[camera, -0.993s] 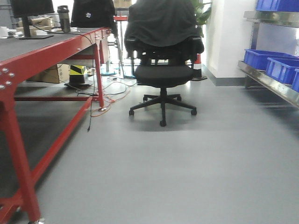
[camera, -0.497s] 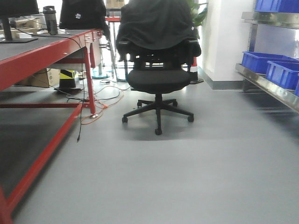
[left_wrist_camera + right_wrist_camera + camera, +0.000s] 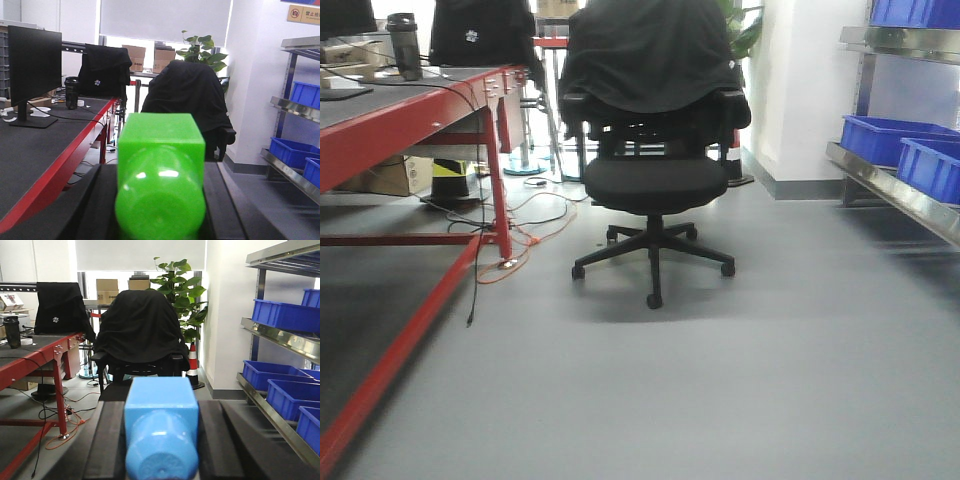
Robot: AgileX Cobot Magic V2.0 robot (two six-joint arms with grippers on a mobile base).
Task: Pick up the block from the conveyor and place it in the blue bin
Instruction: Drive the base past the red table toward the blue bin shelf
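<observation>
Moved: chair (image 3: 650,180) looms closer
Grip: left gripper (image 3: 160,205) holds green block (image 3: 161,150), right gripper (image 3: 160,445) blue block (image 3: 161,405)
Todo: blue bin (image 3: 885,138) drop

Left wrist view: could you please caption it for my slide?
Green block fills the foreground; monitor, red table and blue bins behind.

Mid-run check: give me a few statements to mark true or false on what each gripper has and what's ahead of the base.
1. The left gripper has a green block between its fingers. True.
2. The right gripper holds a red block. False: it holds a blue block.
3. A black garment is draped over the back of the office chair. True.
4. The blue bins stand on the red table. False: they sit on the metal shelf at the right of the front view, and the red table is at its left.
</observation>
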